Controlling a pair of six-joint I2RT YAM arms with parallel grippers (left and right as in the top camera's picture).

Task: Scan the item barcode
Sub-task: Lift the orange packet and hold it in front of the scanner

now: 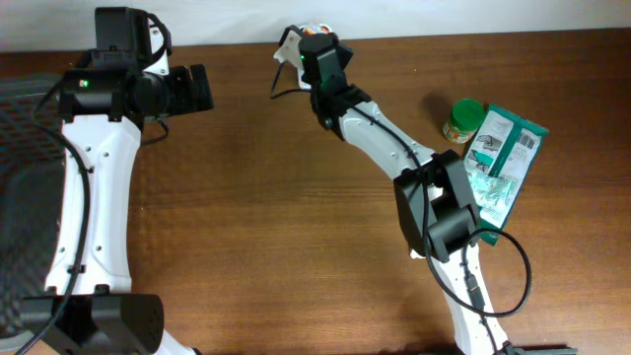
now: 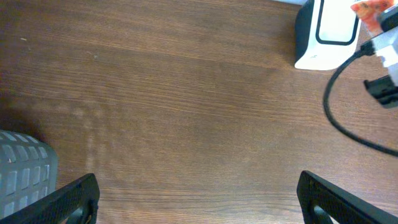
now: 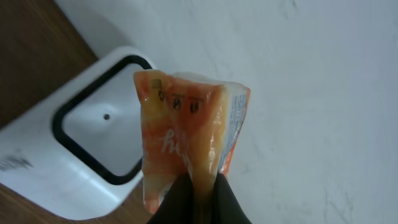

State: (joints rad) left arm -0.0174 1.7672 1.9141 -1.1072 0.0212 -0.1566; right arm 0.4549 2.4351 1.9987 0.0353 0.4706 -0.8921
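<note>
My right gripper (image 3: 202,186) is shut on the lower edge of an orange snack packet (image 3: 186,124) and holds it up beside the white barcode scanner (image 3: 81,155), whose dark-rimmed window faces the packet. From overhead, the packet (image 1: 314,32) and scanner (image 1: 293,44) sit at the table's far edge, with the right gripper (image 1: 320,51) just in front of them. No barcode shows on the packet's visible side. My left gripper (image 1: 200,89) hangs open over bare wood at the far left, well apart from the scanner. In the left wrist view its fingers (image 2: 74,199) frame empty table, with the scanner (image 2: 323,34) at the top right.
A green-lidded jar (image 1: 461,120) and green-and-white packages (image 1: 505,158) lie at the right of the table. A grey mesh basket (image 1: 20,148) stands at the left edge. A black cable (image 2: 348,118) loops near the scanner.
</note>
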